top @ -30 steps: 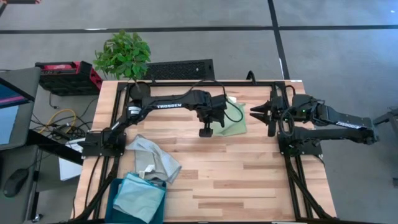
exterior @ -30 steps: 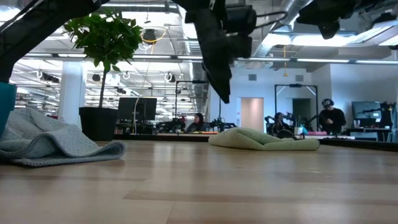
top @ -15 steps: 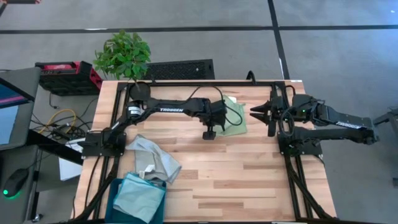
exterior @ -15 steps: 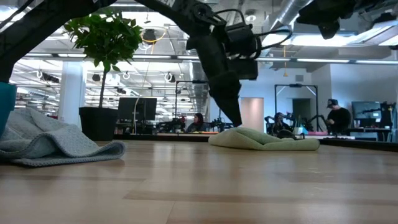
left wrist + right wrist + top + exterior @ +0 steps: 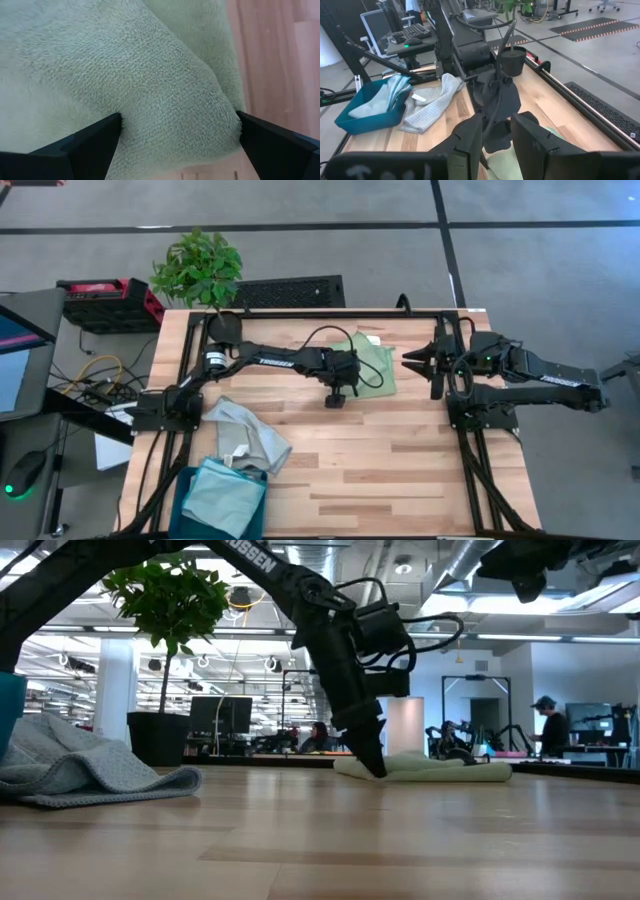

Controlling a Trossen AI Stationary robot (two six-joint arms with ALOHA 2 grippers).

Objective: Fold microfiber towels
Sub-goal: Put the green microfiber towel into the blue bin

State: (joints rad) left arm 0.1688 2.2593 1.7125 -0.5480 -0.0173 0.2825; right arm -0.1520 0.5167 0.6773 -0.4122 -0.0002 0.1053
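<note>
The light green towel (image 5: 375, 365) lies crumpled at the far middle of the table and shows low across the low view (image 5: 440, 768). My left gripper (image 5: 342, 385) (image 5: 375, 762) (image 5: 179, 120) is open and points steeply down on the towel's near-left corner. A pale grey towel (image 5: 245, 435) (image 5: 80, 765) lies bunched near the left edge. A light blue towel (image 5: 225, 495) sits in the teal bin (image 5: 185, 505). My right gripper (image 5: 408, 358) (image 5: 496, 122) waits high at the far right, open with nothing between its fingers. My left gripper stands with its open fingertips (image 5: 112, 125) down on the green towel, one on each side of a raised fold (image 5: 185, 100) at the towel's near-left corner. The fingers come from above, slanting toward the table's right. The towel lies on the table.
A potted plant (image 5: 197, 268) stands on the table's far left corner. The bin's rim (image 5: 8, 710) and the grey towel fill the near left. A white paper sheet (image 5: 108, 448) lies off the left edge. Bare wood (image 5: 400, 470) spreads over the near middle and right.
My left gripper has come down from well above the table onto the green towel's near-left corner, tipping more steeply downward as it sank. Its fingers have stayed open. The towels lie as before.
</note>
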